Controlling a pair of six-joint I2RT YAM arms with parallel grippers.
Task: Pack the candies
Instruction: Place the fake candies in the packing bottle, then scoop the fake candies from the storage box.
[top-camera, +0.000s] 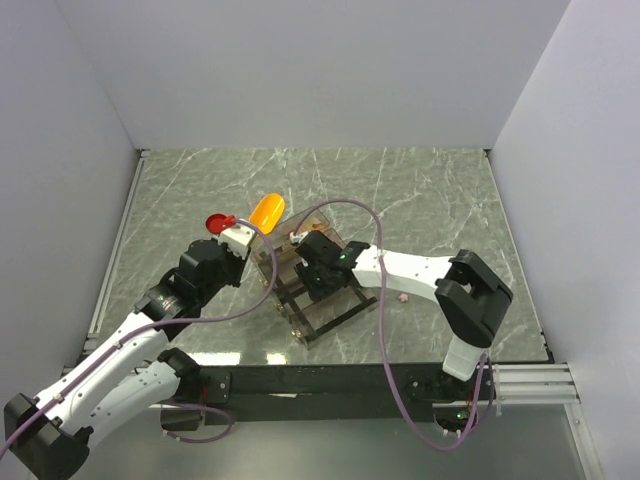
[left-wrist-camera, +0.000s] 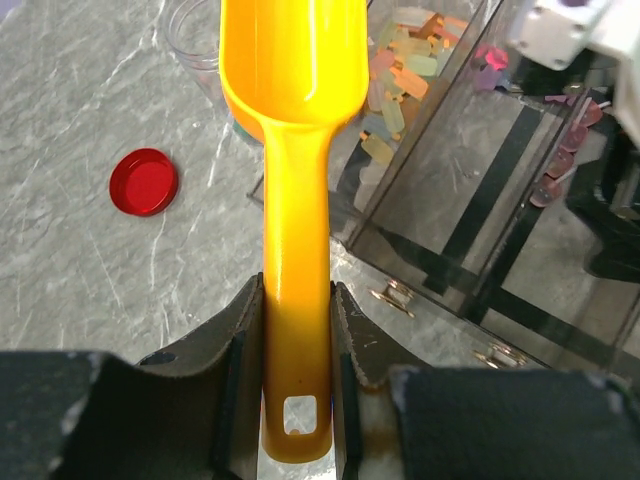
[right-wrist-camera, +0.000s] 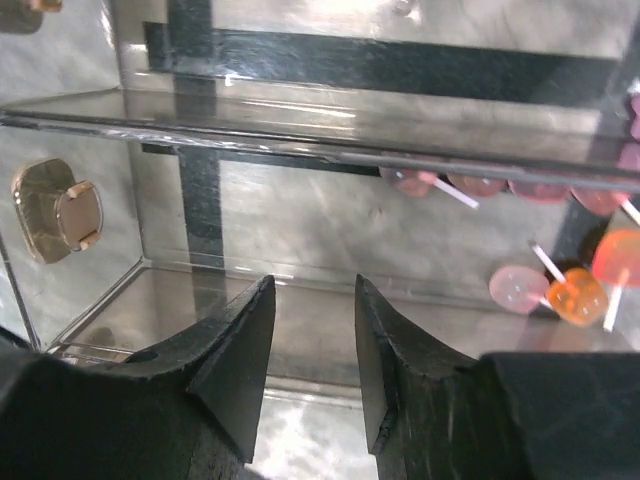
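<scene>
The candies (left-wrist-camera: 405, 70) sit heaped in the clear box (left-wrist-camera: 470, 200), with a few pink and orange ones (right-wrist-camera: 560, 290) in another compartment. I'd call the packing barely under way. The scoop (left-wrist-camera: 295, 150) looks empty and hides most of the jar (left-wrist-camera: 190, 40) beside the box, so I can't read the jar's fill. The lid (left-wrist-camera: 144, 181) lies off on the table (left-wrist-camera: 60, 260). The heap is a jumble with no common axis; the ones on sticks lie flat, sticks slanting up-left in the right wrist view. My left gripper (left-wrist-camera: 295, 340) is clamped on the scoop's handle, bowl pointing away over the jar. My right gripper (right-wrist-camera: 310, 350) hovers at the box, fingers apart, nothing visibly between them.
</scene>
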